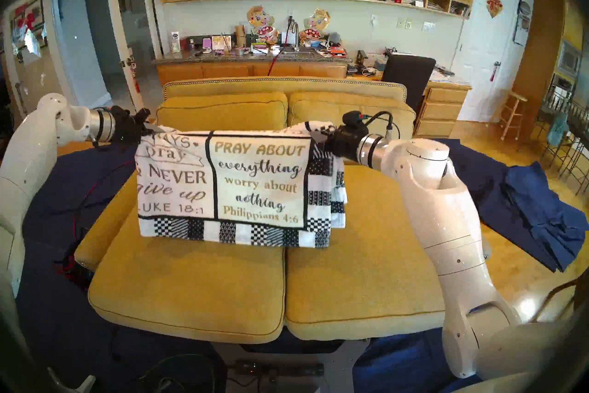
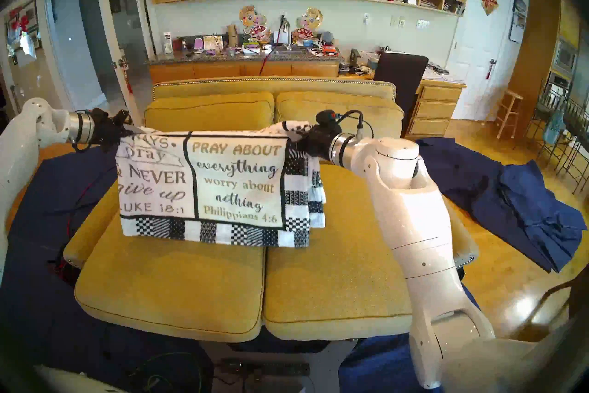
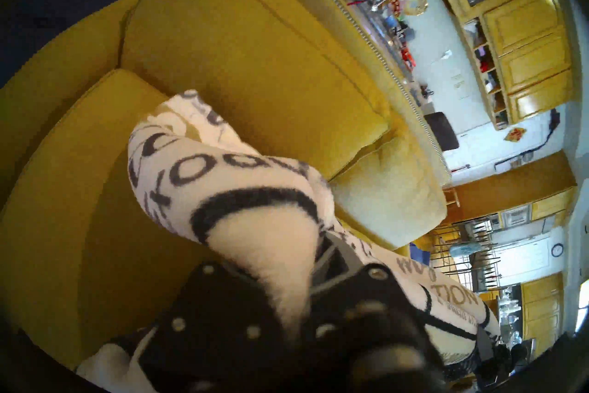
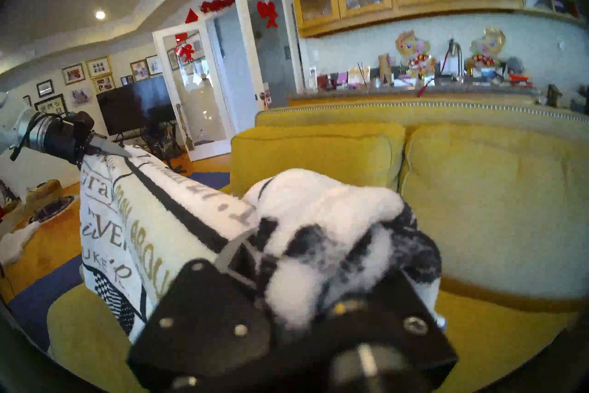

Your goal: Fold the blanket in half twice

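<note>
Both grippers, left (image 1: 149, 127) and right (image 1: 318, 135), clamped blanket (image 1: 223, 178) top corners; blanket hung between, above sofa (image 1: 191, 287). Best kept level, taut.

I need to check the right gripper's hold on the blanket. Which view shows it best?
The right wrist view: the right gripper is close up, shut on bunched blanket. Both head views show it smaller, side-on, at the blanket's top corner. The left wrist view shows only the left gripper's own hold.
</note>
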### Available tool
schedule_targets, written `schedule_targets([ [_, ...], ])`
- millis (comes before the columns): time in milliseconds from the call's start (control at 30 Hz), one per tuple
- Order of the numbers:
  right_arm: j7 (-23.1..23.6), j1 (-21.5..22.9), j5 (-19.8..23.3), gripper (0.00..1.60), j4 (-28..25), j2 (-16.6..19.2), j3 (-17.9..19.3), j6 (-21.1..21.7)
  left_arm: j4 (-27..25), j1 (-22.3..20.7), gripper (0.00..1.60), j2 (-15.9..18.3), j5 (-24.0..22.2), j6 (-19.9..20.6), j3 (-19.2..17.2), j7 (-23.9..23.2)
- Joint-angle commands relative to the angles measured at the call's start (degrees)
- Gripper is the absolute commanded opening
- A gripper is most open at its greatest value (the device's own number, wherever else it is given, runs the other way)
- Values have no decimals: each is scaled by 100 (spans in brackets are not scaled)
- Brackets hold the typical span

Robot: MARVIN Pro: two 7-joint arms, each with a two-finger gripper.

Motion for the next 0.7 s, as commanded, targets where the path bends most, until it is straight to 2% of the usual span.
schedule_targets([
  [0,-21,566,-38,0,-692,93,223,-172,-170,-504,0,519,-81,-21,-442,-81],
  [667,-31,958,-278,0,-1952,149,108,-57,-583,-602,0,1136,-372,-21,-973,-216],
])
